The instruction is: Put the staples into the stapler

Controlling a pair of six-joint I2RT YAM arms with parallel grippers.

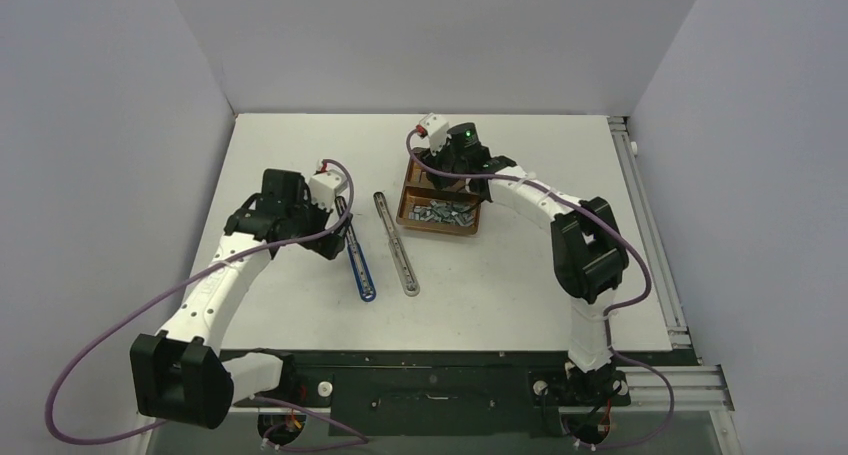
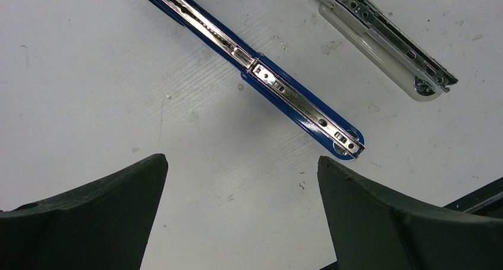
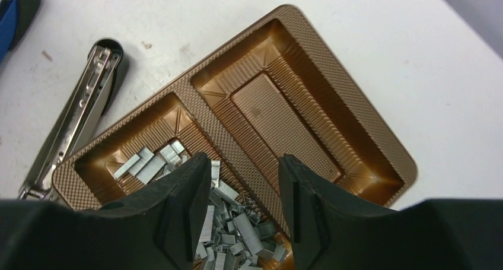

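The staples (image 3: pixel 234 222) lie in a loose silver-grey pile in the near compartment of a brown tray (image 3: pixel 365 95); they also show in the top view (image 1: pixel 447 212). My right gripper (image 3: pixel 244 160) is part open above the tray's far compartment, with nothing between its fingers; in the top view it (image 1: pixel 437 183) hangs over the tray (image 1: pixel 440 232). A blue stapler (image 1: pixel 358 260) lies opened flat on the table, its metal channel up (image 2: pixel 285 92). My left gripper (image 2: pixel 242 163) is wide open and empty just beside the blue stapler's end; in the top view it (image 1: pixel 330 237) is left of that stapler.
A second, grey-white stapler (image 1: pixel 397 243) lies opened flat between the blue one and the tray; it shows in the left wrist view (image 2: pixel 385 44) and the right wrist view (image 3: pixel 77 121). The tray's far compartment (image 3: pixel 285 116) holds nothing.
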